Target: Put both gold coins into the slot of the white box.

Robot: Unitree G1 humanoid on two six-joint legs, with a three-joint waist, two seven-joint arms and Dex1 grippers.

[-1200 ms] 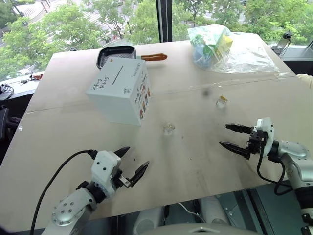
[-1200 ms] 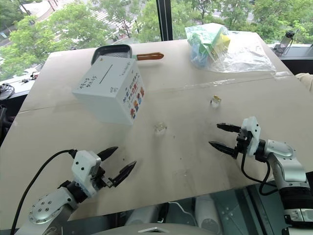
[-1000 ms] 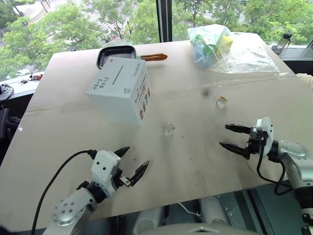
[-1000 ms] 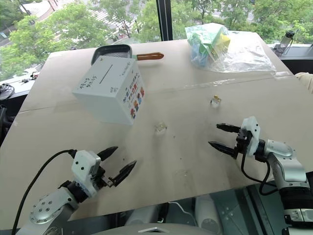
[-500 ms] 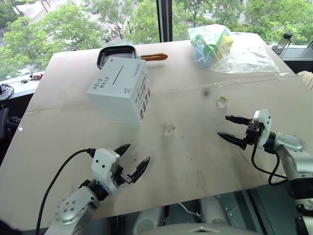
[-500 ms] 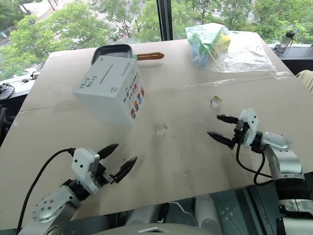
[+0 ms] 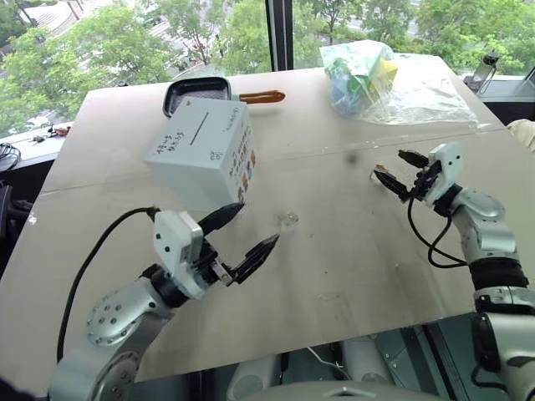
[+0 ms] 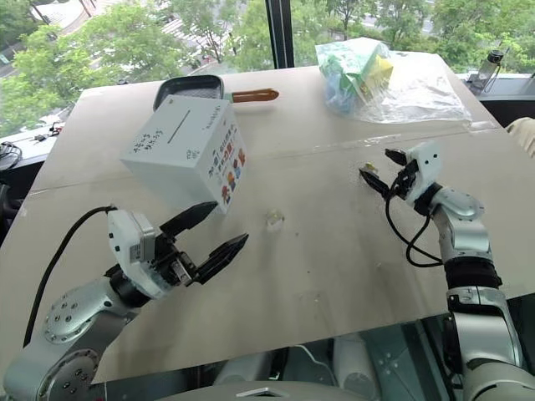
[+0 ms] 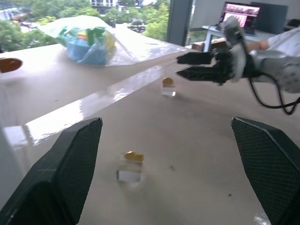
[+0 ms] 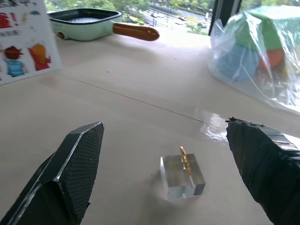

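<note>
The white box [image 7: 201, 154] stands tilted on the table's left half, with the slot [image 7: 194, 128] as a thin dark line on its top. One gold coin [image 7: 288, 219] sits on a small clear block at mid-table. My left gripper [image 7: 257, 222] hangs open just left of it, beside the box's near corner; the left wrist view shows that coin [image 9: 133, 156] ahead between the fingers. The other gold coin [image 10: 184, 159] stands upright in a clear block, and my right gripper [image 7: 389, 164] is open with its tips on either side of it, nothing held.
A black pan [image 7: 198, 88] with an orange handle [image 7: 261, 97] lies behind the box. A clear bag of coloured things [image 7: 376, 75] takes the far right of the table. The table's near edge [image 7: 334, 330] runs below both arms.
My left gripper rose and swung right toward the middle coin and the box. My right gripper went forward up to the far coin. Both stayed open.
</note>
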